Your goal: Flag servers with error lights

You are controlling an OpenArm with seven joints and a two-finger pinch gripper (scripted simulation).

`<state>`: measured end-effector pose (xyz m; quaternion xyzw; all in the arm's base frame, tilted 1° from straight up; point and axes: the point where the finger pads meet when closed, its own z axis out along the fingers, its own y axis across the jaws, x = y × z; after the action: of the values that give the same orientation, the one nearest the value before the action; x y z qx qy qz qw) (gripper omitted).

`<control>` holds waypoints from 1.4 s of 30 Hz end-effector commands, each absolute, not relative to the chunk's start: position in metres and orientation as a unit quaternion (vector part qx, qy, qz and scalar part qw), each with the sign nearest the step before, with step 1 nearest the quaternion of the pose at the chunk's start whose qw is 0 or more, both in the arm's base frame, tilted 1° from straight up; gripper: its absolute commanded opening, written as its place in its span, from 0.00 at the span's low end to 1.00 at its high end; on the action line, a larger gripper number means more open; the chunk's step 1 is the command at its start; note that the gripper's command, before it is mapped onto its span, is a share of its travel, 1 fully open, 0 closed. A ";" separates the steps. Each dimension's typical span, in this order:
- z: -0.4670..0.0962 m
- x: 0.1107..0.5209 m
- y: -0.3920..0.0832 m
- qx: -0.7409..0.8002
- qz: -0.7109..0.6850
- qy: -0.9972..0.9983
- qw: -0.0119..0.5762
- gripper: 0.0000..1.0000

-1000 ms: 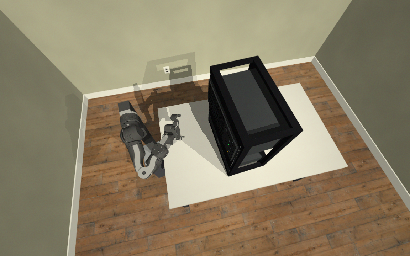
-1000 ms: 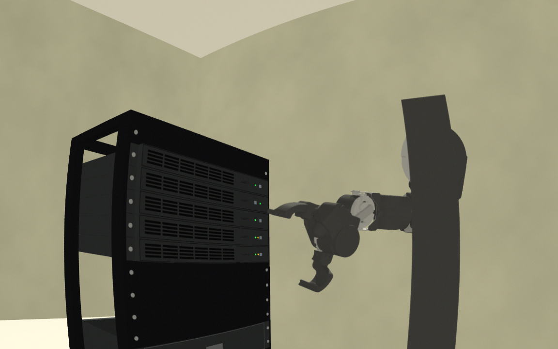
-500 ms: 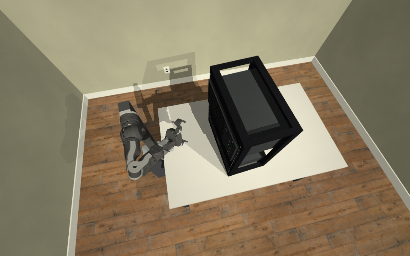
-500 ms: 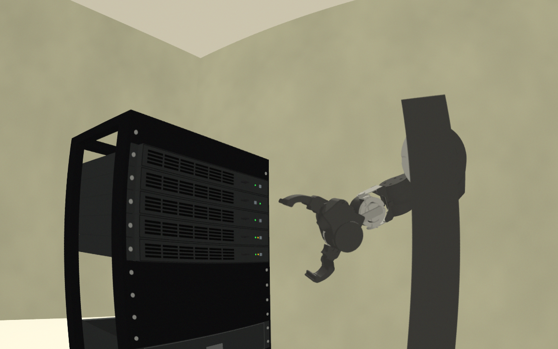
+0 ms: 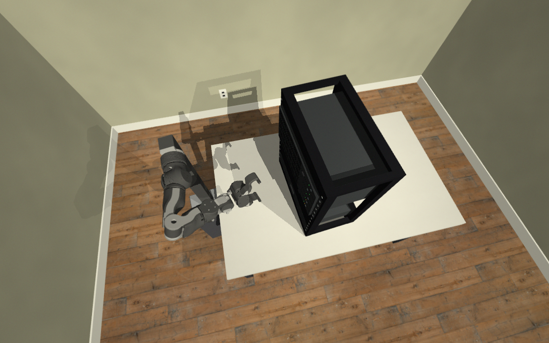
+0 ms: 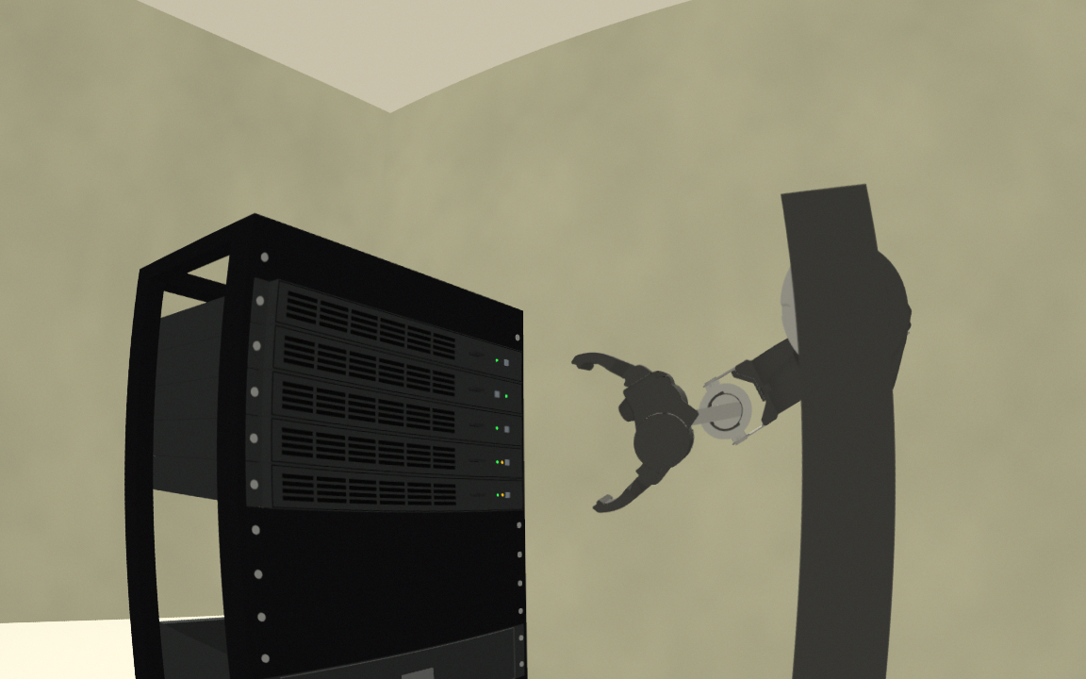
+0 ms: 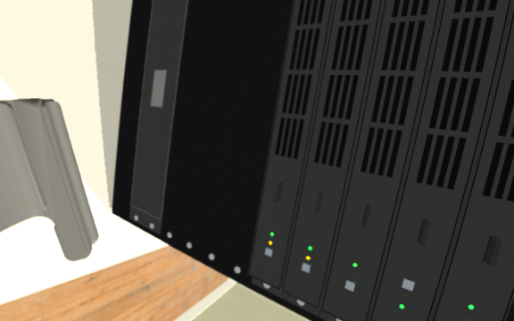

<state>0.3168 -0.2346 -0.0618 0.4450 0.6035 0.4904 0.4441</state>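
While the rack (image 5: 344, 187) (image 6: 237, 438) (image 7: 221, 111) stands upright — long axis vertical | front facing claw (image 5: 260, 187) (image 6: 584, 435) (image 7: 76, 241) — spread open

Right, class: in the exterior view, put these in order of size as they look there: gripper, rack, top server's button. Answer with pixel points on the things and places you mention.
1. Rack (image 5: 370, 123) (image 6: 235, 438) (image 7: 221, 111)
2. Gripper (image 5: 260, 187) (image 6: 587, 434)
3. Top server's button (image 6: 506, 362)

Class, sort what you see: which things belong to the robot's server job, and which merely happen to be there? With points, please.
Part of the job:
- server rack (image 5: 336, 187) (image 6: 235, 422) (image 7: 221, 111)
- yellow error lights (image 6: 502, 461) (image 7: 308, 258)
- locate buttons (image 6: 506, 461) (image 7: 306, 267)
- gripper (image 5: 260, 188) (image 6: 584, 432)

Just there:
- wall outlet (image 5: 222, 93)
- wooden floor (image 5: 289, 298) (image 7: 105, 281)
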 end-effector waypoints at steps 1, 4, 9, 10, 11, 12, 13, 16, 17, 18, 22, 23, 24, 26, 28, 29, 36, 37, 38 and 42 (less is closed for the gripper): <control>-0.055 0.321 -0.246 0.467 0.492 0.572 0.461 1.00; -0.049 0.326 -0.262 0.492 0.489 0.537 0.480 1.00; -0.043 0.331 -0.277 0.513 0.486 0.505 0.496 1.00; -0.042 0.331 -0.278 0.515 0.485 0.501 0.498 1.00; -0.042 0.332 -0.279 0.517 0.485 0.499 0.499 1.00; -0.042 0.332 -0.279 0.517 0.485 0.499 0.499 1.00; -0.042 0.332 -0.279 0.517 0.485 0.499 0.499 1.00; -0.041 0.332 -0.281 0.519 0.484 0.495 0.501 1.00; -0.041 0.332 -0.281 0.520 0.484 0.494 0.501 1.00; -0.041 0.332 -0.281 0.520 0.484 0.494 0.501 1.00; -0.041 0.332 -0.281 0.520 0.484 0.494 0.501 1.00; -0.041 0.332 -0.281 0.520 0.484 0.494 0.501 1.00; -0.041 0.332 -0.281 0.520 0.484 0.494 0.501 1.00; -0.041 0.332 -0.281 0.520 0.484 0.494 0.501 1.00; -0.041 0.332 -0.281 0.520 0.484 0.494 0.501 1.00; -0.041 0.332 -0.281 0.520 0.484 0.494 0.501 1.00; -0.041 0.332 -0.281 0.520 0.484 0.494 0.501 1.00; -0.041 0.332 -0.281 0.520 0.484 0.494 0.501 1.00; -0.041 0.332 -0.281 0.520 0.484 0.494 0.501 1.00; -0.041 0.332 -0.281 0.520 0.484 0.494 0.501 1.00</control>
<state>0.3315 -0.2808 -0.0449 0.5227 0.4981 0.4817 0.4966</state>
